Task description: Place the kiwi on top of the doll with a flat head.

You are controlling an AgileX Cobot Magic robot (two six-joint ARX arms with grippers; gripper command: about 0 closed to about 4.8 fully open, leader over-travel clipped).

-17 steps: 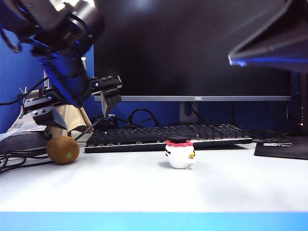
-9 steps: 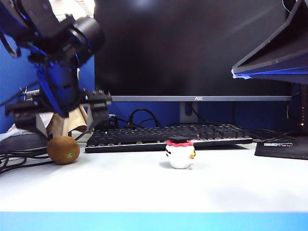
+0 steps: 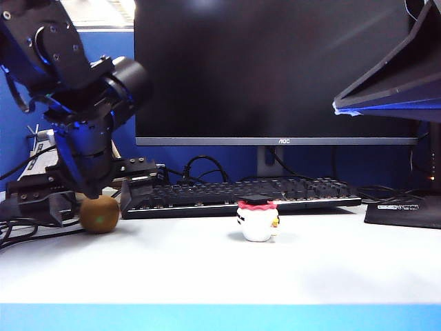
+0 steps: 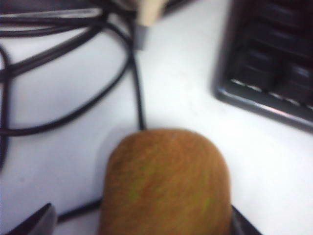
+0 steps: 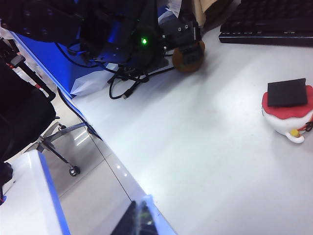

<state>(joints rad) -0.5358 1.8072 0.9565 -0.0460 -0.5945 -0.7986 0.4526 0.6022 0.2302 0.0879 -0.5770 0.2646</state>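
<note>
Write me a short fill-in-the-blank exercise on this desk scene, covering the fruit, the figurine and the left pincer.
1. The left pincer stands ____ around the brown fuzzy oval kiwi.
2. The small white doll with a flat black square cap stands in front of the black ____.
3. The kiwi rests on the white ____, apart from the doll.

Missing words: open; keyboard; table

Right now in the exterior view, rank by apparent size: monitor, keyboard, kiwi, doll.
1. Monitor
2. Keyboard
3. Doll and kiwi: look about alike, and the kiwi is partly hidden by the open left tool, so unranked.
</note>
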